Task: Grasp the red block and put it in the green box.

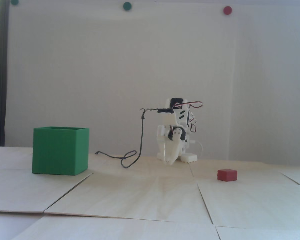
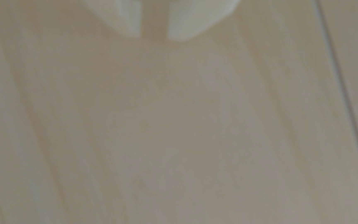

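Meanwhile, red block (image 1: 227,174) on table, well apart from green box (image 1: 60,150)

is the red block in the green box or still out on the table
Out. The red block sits on the table at the fixed view's right, far apart from the green box at left.

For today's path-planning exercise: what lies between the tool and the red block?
In the fixed view, only bare wooden table separates the tool from the red block.
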You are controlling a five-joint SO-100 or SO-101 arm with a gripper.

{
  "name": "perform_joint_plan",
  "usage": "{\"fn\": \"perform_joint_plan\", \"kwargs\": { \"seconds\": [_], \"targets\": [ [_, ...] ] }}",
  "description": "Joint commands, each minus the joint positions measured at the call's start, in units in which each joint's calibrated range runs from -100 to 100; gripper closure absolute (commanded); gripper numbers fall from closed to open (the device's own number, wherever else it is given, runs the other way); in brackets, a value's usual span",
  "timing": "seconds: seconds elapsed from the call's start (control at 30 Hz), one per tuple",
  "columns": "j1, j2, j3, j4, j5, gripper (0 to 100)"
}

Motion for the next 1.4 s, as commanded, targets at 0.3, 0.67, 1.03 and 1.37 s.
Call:
{"fn": "perform_joint_plan", "kwargs": {
  "seconds": [0.3, 0.67, 1.03, 1.37],
  "targets": [
    [1.87, -0.81, 0.21, 2.27, -0.25, 98],
    [1.87, -0.81, 0.21, 2.27, -0.25, 98],
    [1.87, -0.81, 0.21, 2.27, -0.25, 98],
    [1.87, -0.81, 0.21, 2.27, -0.25, 98]
  ]
}}
